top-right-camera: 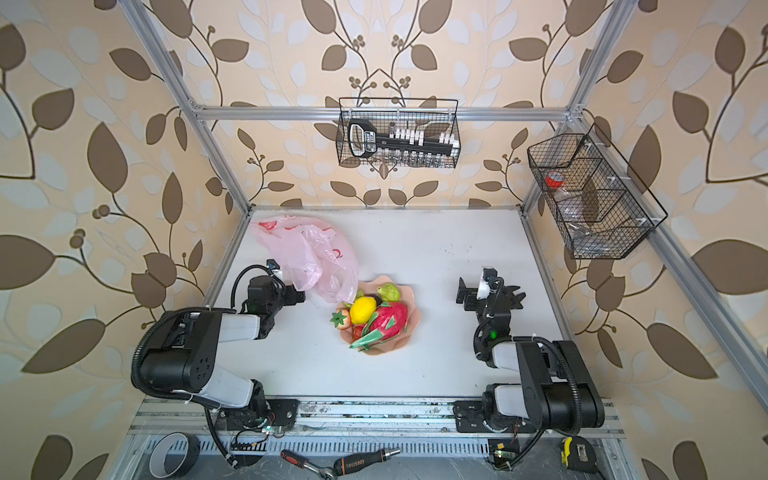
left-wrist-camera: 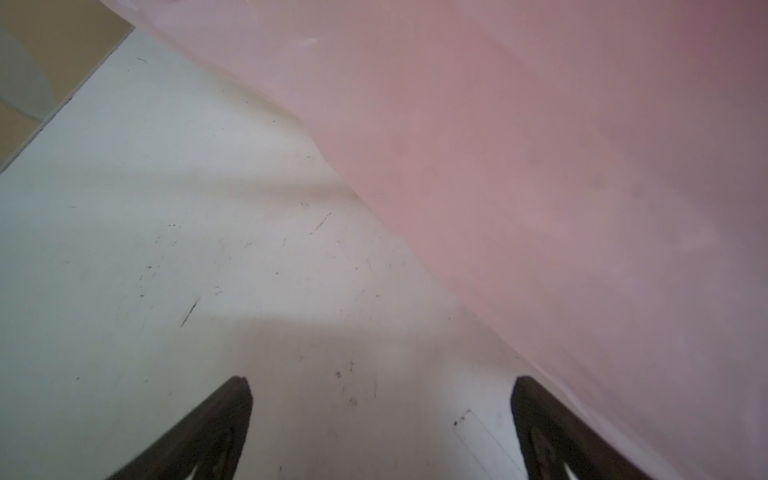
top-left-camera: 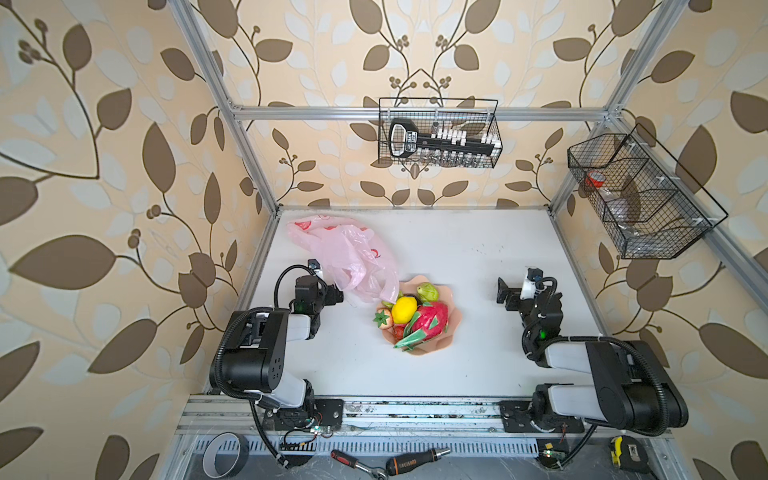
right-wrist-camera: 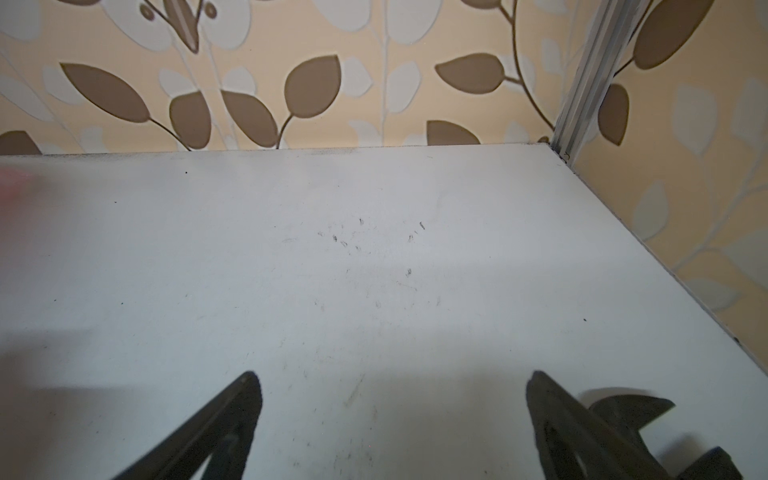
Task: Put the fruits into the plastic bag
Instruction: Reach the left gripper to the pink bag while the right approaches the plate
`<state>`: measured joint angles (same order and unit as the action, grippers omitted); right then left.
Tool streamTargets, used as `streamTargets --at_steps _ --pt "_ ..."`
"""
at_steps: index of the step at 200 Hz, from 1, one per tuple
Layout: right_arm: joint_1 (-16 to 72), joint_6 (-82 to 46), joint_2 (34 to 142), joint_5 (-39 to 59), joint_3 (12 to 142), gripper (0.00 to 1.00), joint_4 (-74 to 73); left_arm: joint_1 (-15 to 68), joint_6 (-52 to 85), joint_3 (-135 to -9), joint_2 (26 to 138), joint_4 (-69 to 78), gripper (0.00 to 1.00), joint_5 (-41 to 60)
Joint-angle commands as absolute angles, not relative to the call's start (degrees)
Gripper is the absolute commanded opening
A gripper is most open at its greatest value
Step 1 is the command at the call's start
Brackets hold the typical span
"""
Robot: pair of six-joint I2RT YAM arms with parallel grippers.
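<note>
1. Fruits: glossy toy pieces heaped in a peach scalloped bowl [top-left-camera: 455,320] mid-way across the white table [top-left-camera: 478,353], seen in both top views. Yellow lemon [top-left-camera: 404,309] sits on top. Big pink-red dragon fruit [top-left-camera: 428,322] lies touching it, green pear [top-left-camera: 428,291] is at the far rim, and a strawberry [top-left-camera: 383,319] is at the rim nearer the left arm. Small red ones lie below, partly hidden.
2. Handling, as a guess: hard, light, slick shells; round ones prob. roll or squirt out of a pinch. Take the lemon across its middle. The dragon fruit is wide, so grip its narrower body, not the scales.
3. Plastic bag [top-left-camera: 345,253]: thin crinkled pink film w/ red prints, collapsed at the table's far left. One corner is draped onto the bowl's rim by the lemon. Limp; prob. won't stay open alone. The mouth isn't clearly visible, so the pinch spot can't be told.
4. Left pincer [left-wrist-camera: 380,382]: jaws spread wide, nothing held, low over the table, bag film just beside one finger.
5. Right pincer [right-wrist-camera: 392,378]: jaws wide apart, empty, over bare table, well apart from the bowl.
</note>
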<state>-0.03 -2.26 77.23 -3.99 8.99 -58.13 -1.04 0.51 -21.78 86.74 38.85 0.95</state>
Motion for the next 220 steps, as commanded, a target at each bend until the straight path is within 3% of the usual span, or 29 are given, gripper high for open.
streamTargets --at_steps 1,42,64,110,135,170,196,220 --pt "-0.01 -0.97 77.44 -2.99 10.24 1.00 -58.71 -0.61 0.79 -22.83 85.78 41.09 0.99 -0.08" --pt "0.43 -0.75 74.41 -4.16 10.87 1.00 -56.04 -0.61 0.59 -22.96 83.76 40.72 0.99 0.45" --pt "3.63 -1.48 63.40 -12.32 14.11 1.00 -40.40 -0.58 1.03 -28.86 76.01 25.11 0.99 -0.45" --pt "5.98 -12.55 49.74 -13.87 21.53 1.00 -16.26 -0.55 9.17 -33.76 59.97 10.30 0.99 -2.47" --pt "5.46 -20.07 49.71 -8.04 31.28 1.00 -0.49 -0.55 13.17 -40.45 52.96 -3.97 0.99 -3.25" --pt "6.63 -31.78 54.58 11.20 43.01 1.00 12.35 0.14 12.28 -53.95 51.15 -20.02 0.99 0.05" --pt "11.59 -37.45 56.55 16.78 44.89 1.00 20.01 5.16 8.50 -65.83 56.60 -30.85 0.99 9.25" --pt "14.67 -41.71 56.95 20.46 42.12 0.98 25.29 12.15 4.75 -77.58 66.77 -47.32 0.99 7.32"
